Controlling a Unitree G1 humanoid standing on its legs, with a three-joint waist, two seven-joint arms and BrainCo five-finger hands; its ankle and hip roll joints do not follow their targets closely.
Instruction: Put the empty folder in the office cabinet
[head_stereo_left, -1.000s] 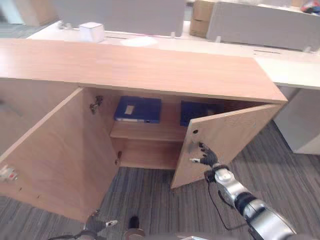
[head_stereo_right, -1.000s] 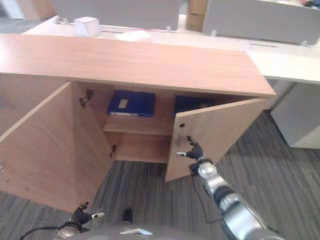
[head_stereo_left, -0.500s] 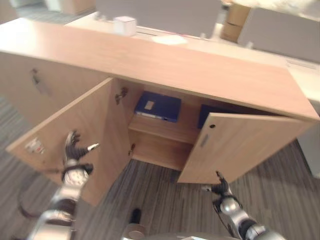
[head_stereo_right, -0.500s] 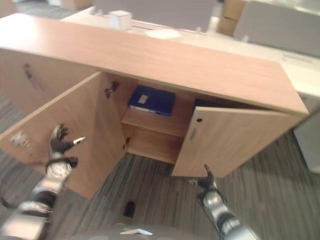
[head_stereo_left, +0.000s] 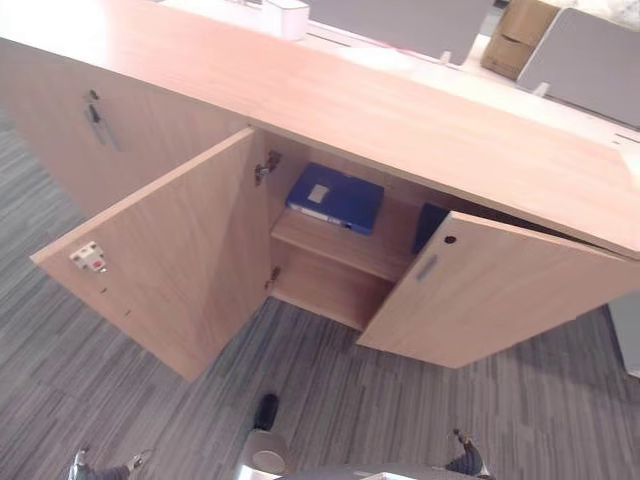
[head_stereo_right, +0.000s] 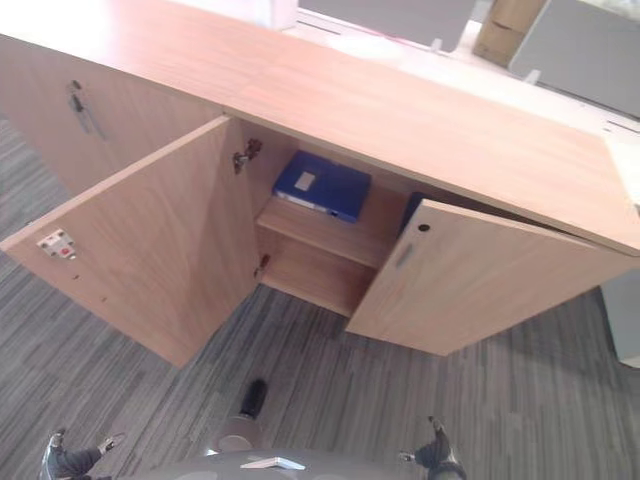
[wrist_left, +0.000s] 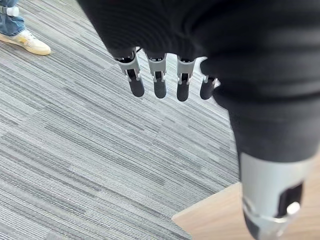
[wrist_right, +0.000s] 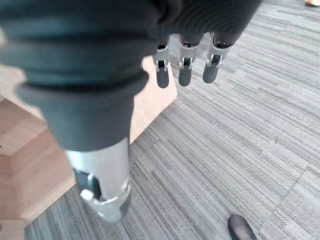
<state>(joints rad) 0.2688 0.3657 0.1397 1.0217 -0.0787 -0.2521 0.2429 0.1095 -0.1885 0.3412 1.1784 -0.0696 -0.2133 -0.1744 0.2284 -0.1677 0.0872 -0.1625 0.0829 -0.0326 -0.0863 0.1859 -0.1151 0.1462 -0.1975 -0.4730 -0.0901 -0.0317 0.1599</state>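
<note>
Folder, blue and flat (head_stereo_left: 335, 198), lies on the upper shelf inside my open low wooden cabinet (head_stereo_left: 400, 125).
Both doors stand ajar; my left hand (wrist_left: 165, 80) and right hand (wrist_right: 185, 65) hang relaxed and empty over grey striped carpet (head_stereo_left: 400, 420).

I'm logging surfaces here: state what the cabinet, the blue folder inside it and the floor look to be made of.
Cabinet: wood-grain board, probably laminate, with a smooth matte face and metal hinges.
Blue folder: looks like plastic-covered card, with a slight sheen and a pale label.
Floor: grey carpet, judging by its fine striped weave.
</note>
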